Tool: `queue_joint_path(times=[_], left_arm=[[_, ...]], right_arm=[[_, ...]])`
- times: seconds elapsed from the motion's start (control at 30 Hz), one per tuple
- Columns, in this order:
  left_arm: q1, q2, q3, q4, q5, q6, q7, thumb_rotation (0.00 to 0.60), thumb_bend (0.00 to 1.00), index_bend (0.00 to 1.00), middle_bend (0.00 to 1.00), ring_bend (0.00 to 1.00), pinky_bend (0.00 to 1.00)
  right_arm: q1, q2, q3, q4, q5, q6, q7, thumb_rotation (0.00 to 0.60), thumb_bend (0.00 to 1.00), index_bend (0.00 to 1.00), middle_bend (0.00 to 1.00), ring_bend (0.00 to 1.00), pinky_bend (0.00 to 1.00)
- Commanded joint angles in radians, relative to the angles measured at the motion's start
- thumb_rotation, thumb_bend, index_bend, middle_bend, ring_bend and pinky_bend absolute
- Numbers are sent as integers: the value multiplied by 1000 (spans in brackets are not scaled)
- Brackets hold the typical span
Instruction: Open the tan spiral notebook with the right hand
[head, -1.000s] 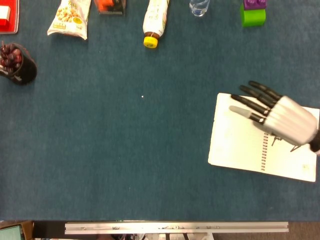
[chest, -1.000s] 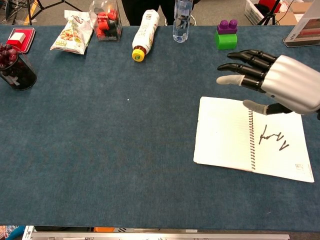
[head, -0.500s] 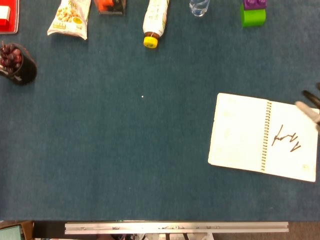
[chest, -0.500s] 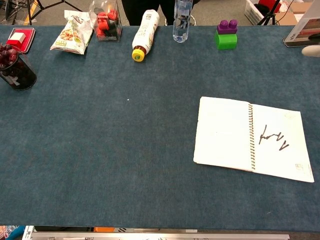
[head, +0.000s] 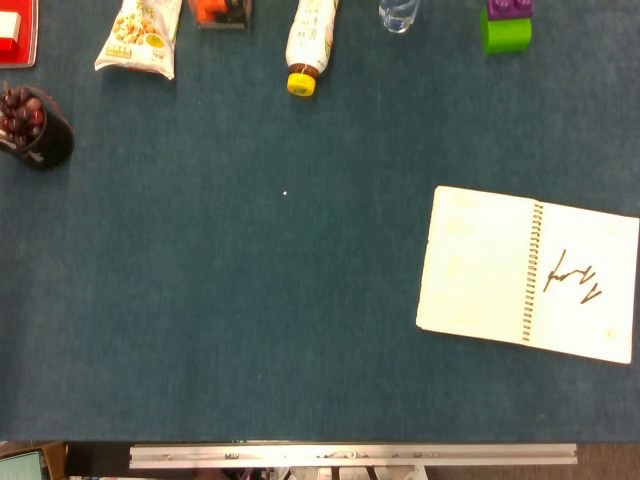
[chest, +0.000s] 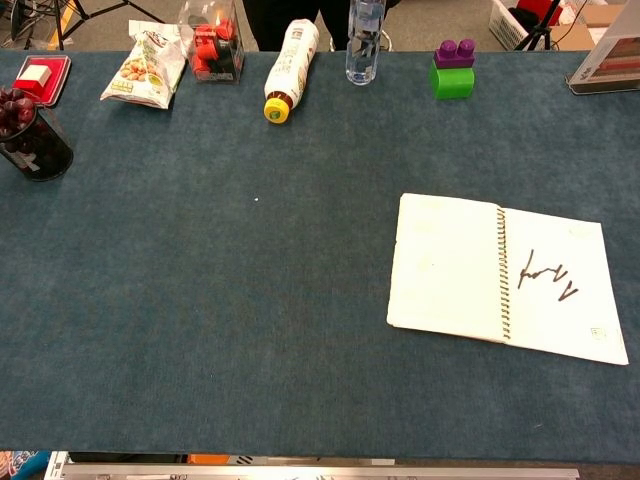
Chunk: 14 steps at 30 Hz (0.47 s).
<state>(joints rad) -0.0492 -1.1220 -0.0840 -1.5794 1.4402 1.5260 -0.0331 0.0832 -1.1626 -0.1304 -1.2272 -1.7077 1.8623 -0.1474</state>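
- Notebook (head: 528, 272) lies open and flat on the blue worktop (head: 250, 300), right side of the frame, slightly rotated; spiral binding runs down between the two white pages.
- Right page carries a dark scribble (chest: 546, 275); left page blank.
- Neither hand appears in the head or chest view, so their state cannot be told.
- Along the top edge: snack bag (chest: 143, 67), bottle with yellow cap (chest: 290, 70) on its side, clear water bottle (chest: 365, 45), green-and-purple block (chest: 452, 68).
- Upper left: dark cup of red fruit (chest: 30, 133).
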Motion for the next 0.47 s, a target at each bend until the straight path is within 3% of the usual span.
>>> queue_joint_path(times=[0.03, 0.47], left_arm=[[-5, -3, 4, -1, -8, -17, 16, 600, 221, 492, 419, 415, 519], [-21, -23, 4, 17, -26, -52, 40, 600, 222, 491, 419, 415, 519]], right_arm=[[-20, -4, 17, 4, 26, -15, 17, 600, 357, 207, 187, 40, 131], [-92, -26, 84, 50, 97, -4, 123, 600, 358, 207, 187, 40, 130]])
